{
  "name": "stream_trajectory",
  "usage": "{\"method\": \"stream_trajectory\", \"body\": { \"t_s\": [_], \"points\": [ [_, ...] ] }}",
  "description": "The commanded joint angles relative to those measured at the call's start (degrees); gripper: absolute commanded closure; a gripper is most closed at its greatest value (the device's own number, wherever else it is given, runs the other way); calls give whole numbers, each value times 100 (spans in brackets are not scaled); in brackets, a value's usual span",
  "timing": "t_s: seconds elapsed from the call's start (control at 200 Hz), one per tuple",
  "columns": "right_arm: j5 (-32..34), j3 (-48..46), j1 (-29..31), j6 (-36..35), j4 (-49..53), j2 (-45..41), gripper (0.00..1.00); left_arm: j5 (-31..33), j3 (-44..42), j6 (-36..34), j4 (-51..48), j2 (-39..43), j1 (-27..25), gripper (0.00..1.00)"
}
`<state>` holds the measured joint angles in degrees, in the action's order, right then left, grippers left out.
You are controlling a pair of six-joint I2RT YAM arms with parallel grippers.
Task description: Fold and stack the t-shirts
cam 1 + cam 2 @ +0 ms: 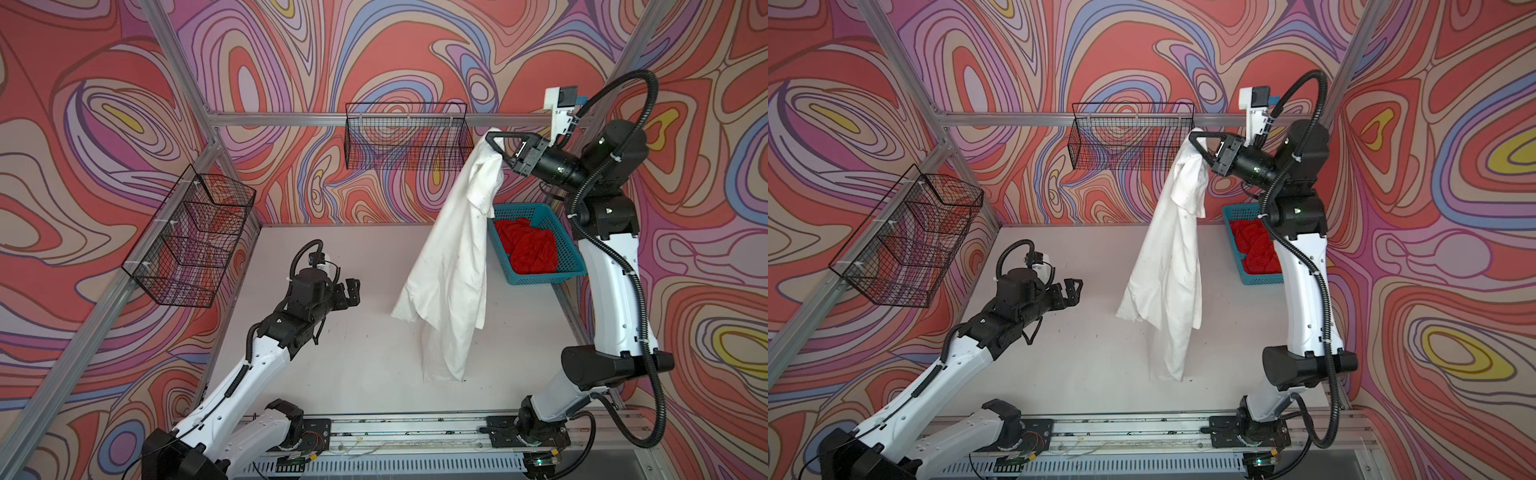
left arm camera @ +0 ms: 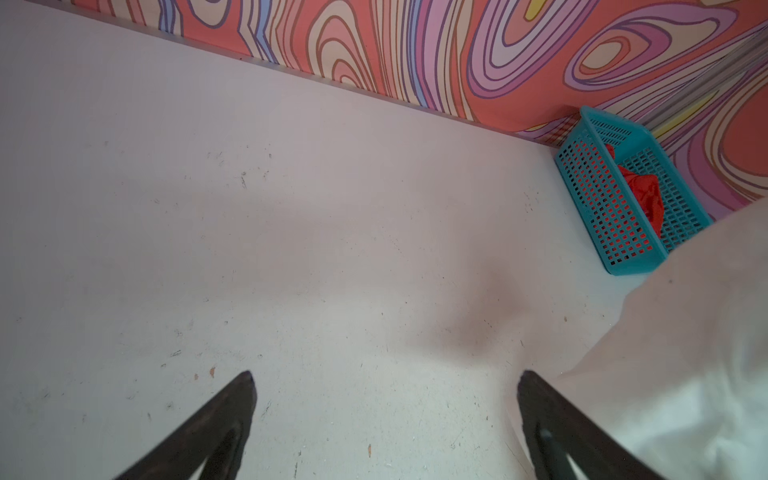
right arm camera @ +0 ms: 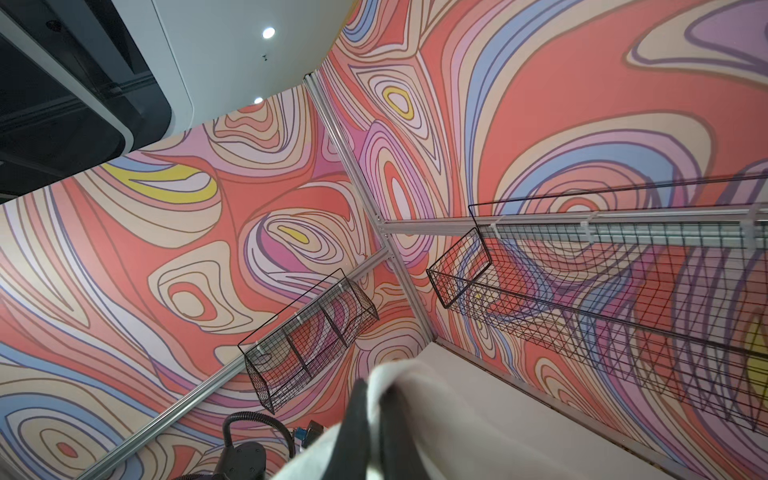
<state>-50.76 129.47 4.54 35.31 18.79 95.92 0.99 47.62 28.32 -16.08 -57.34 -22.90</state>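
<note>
1. Overhead, 2 arms work over 1 pale table (image 1: 353, 374); the right gripper (image 1: 494, 143) is raised high near the back right corner, its fingers clamped together on the top of the white t-shirt (image 1: 453, 257)
2. That white t-shirt hangs down in a long drape, and in both top views its lowest hem looks to reach the table right of centre; whether it truly touches I cannot tell
3. Only 1 red t-shirt (image 1: 528, 249) shows, crumpled inside 1 teal basket (image 1: 536, 280) that sits at the table's back right corner
4. Left gripper (image 1: 348, 293) hovers over the table's left half, fingers spread wide apart and holding nothing; the left wrist view shows its 2 dark fingertips (image 2: 245, 390) over bare table, the white cloth beside 1 of them
5. Also 2 black wire baskets (image 1: 409, 139) hang on the walls, 1 at the back and 1 at the left
</note>
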Motion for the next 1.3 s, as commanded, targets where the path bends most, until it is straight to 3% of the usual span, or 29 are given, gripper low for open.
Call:
{"method": "stream_trajectory", "body": {
  "t_s": [0.0, 0.16, 0.331, 0.491, 0.626, 0.711, 0.816, 0.916, 1.022, 1.147, 1.297],
  "points": [
    [-144, 435, 62, 36, -552, -65, 100, 253, -64, 41, -272, 124, -30, 0],
    [-341, 110, 226, 171, -718, -291, 100, 295, -68, 36, -291, 103, -24, 0],
    [-129, -2098, 939, -247, -522, -1330, 100, 340, -34, 33, -227, 0, -22, 0],
    [673, -4486, 2010, -783, 114, -2199, 100, 362, 2, 41, -170, -104, -29, 0],
    [1768, -6097, 3081, -1069, 595, -2459, 100, 379, -23, 69, -141, -159, -23, 0],
    [1912, -6860, 3367, -1089, 573, -2382, 64, 393, -68, 103, -89, -204, -26, 0],
    [2066, -7263, 3390, -999, 379, -2528, 34, 223, -18, 122, -54, -320, -29, 0],
    [3072, -7075, 3364, -1126, 720, -2654, 10, 105, 44, 125, -51, -468, -102, 0],
    [3901, -6798, 3213, -1257, 1333, -2288, 8, 76, 148, 51, -62, -675, -330, 0],
    [4900, -6749, 2943, -925, 1994, -1785, 10, -153, 241, 130, 44, -1116, -719, 0],
    [4890, -7336, 2341, -291, 1818, -1672, 15, -213, 498, 135, 62, -1816, -1396, 2]
  ]
}}
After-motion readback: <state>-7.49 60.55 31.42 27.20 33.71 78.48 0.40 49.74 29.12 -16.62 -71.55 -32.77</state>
